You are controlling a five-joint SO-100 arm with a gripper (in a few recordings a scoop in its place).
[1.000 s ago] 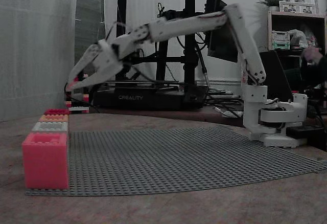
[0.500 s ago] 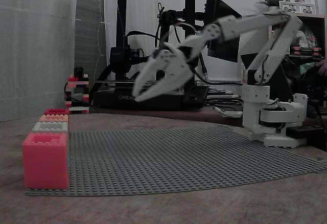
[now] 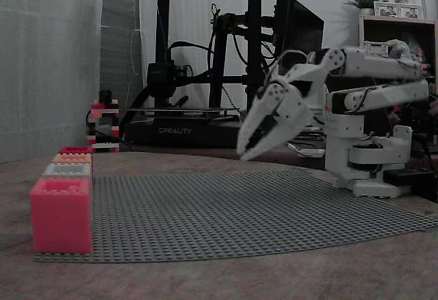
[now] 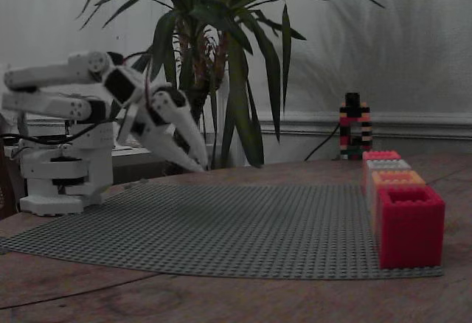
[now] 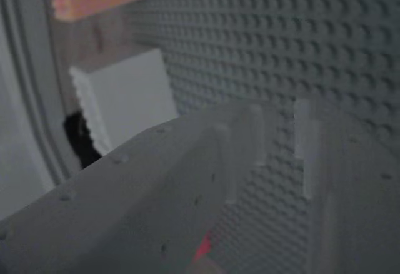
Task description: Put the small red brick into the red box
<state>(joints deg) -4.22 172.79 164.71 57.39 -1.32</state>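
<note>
1. Misplacement is the main risk at the left of a fixed view. The red box stands farthest back in a tight row, touching an orange box. A drop released slightly short would land in the neighbour.
2. Grasping the small red brick is the next worry. I take the red sliver low beyond the fingers in the wrist view to be the brick, but I cannot be sure of it.
3. Right of centre, the gripper hangs tilted down above the mat, well apart from the boxes. Its fingers sit near together, and I cannot tell whether they are clenched, but they are grasping nothing. A weak pinch could later shed the brick on the long reach across.
4. The surface is a grey studded baseplate on a wooden table.
5. The room is dim, with a curtain at left, a 3D printer behind and a shelf at right.
</note>
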